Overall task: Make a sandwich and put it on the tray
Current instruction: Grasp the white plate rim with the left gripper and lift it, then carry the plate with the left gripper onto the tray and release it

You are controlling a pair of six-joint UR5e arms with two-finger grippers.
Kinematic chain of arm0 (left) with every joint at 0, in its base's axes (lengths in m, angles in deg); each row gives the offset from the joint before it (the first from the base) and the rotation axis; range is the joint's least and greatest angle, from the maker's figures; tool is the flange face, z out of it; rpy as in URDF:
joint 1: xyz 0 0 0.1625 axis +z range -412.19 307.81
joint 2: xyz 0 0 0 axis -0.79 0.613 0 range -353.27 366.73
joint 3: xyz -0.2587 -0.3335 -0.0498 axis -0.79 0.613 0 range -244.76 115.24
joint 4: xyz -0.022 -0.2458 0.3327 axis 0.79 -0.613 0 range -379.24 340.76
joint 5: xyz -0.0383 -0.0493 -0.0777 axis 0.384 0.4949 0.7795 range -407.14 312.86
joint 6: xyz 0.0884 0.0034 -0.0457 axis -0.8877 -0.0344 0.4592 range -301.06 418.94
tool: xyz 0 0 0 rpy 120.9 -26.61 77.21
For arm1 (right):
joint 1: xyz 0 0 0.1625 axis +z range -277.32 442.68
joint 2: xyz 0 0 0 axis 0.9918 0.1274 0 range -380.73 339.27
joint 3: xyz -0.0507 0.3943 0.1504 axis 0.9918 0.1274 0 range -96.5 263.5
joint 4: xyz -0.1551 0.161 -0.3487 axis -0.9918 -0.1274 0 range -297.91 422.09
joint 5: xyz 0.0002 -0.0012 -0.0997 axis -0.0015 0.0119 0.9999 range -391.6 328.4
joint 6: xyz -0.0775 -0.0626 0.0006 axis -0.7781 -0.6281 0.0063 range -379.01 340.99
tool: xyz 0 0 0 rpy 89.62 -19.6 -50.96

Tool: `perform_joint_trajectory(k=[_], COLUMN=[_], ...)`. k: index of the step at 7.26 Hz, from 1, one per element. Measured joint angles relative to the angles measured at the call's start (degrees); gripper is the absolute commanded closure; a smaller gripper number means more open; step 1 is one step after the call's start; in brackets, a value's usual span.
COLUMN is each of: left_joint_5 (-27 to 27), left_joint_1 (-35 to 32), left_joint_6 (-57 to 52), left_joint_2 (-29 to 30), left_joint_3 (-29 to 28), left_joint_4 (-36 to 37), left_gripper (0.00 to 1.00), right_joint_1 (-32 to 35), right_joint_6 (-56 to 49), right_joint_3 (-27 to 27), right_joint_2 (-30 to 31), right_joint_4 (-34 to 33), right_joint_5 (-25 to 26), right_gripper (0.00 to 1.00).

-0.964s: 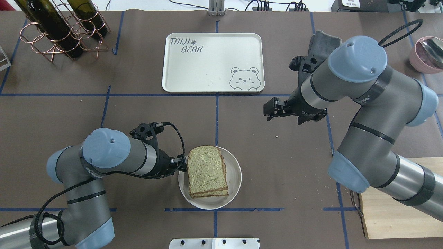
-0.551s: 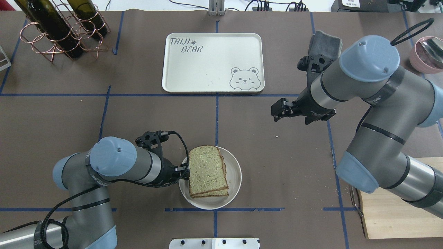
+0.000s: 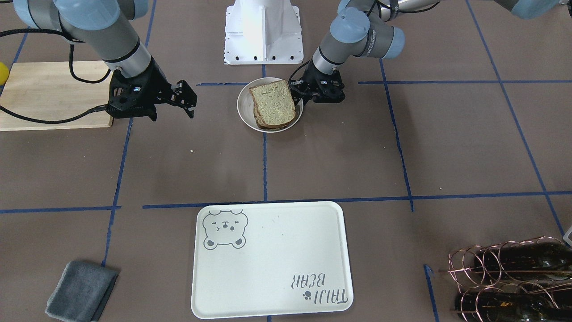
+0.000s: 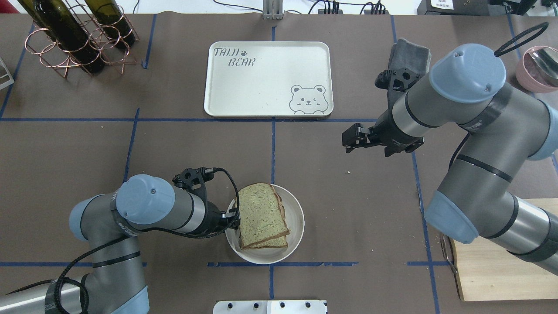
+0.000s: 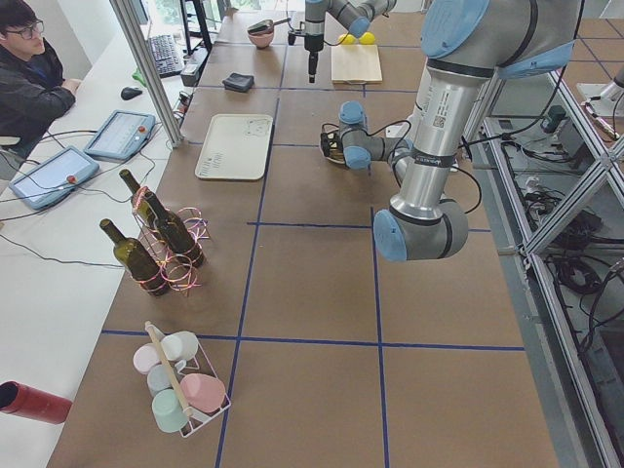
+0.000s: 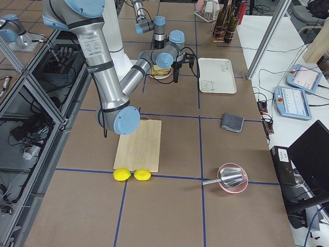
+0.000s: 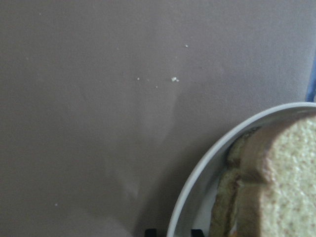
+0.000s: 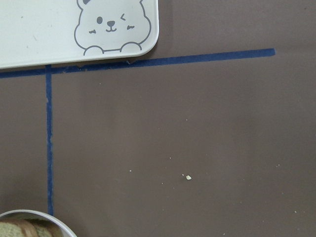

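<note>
The sandwich (image 4: 261, 216), two greenish-tan slices with brown crust, lies on a small round white plate (image 4: 296, 226); its egg is hidden. My left gripper (image 4: 234, 218) is low at the plate's left rim, right beside the sandwich. In the left wrist view its two fingertips (image 7: 150, 231) stand a little apart on either side of the plate's rim (image 7: 207, 168), next to the sandwich (image 7: 291, 182). My right gripper (image 4: 348, 140) hangs open and empty over bare table, right of the tray's near corner. The cream tray (image 4: 261, 83) with the bear drawing holds nothing.
A wooden cutting board (image 4: 492, 270) lies at the near right under my right arm. A wire rack with wine bottles (image 4: 78, 39) stands far left. A grey cloth (image 4: 407, 52) and a pink bowl (image 4: 536, 69) are far right.
My left arm has shifted only a little, keeping its gripper at the plate's rim and the sandwich's edge. My right arm drew back to the right, then stopped.
</note>
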Motion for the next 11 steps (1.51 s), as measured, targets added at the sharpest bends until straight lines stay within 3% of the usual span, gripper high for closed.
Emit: perform_joint_trajectory(k=[7, 11], left_joint_5=[2.26, 2.54], left_joint_1=[-0.67, -6.09], left_joint_6=[2.81, 16.94], left_joint_2=[-0.15, 3.55], left_joint_3=[4.84, -0.93], left_joint_4=[-2.85, -8.61], left_gripper=[1.00, 1.00], right_joint_1=[1.58, 6.69], right_joint_6=[-1.03, -14.45], right_joint_3=[-1.77, -6.35], right_joint_2=[2.53, 13.64], right_joint_4=[-0.23, -0.17], right_joint_5=[-0.01, -1.97], right_gripper=[0.00, 0.00])
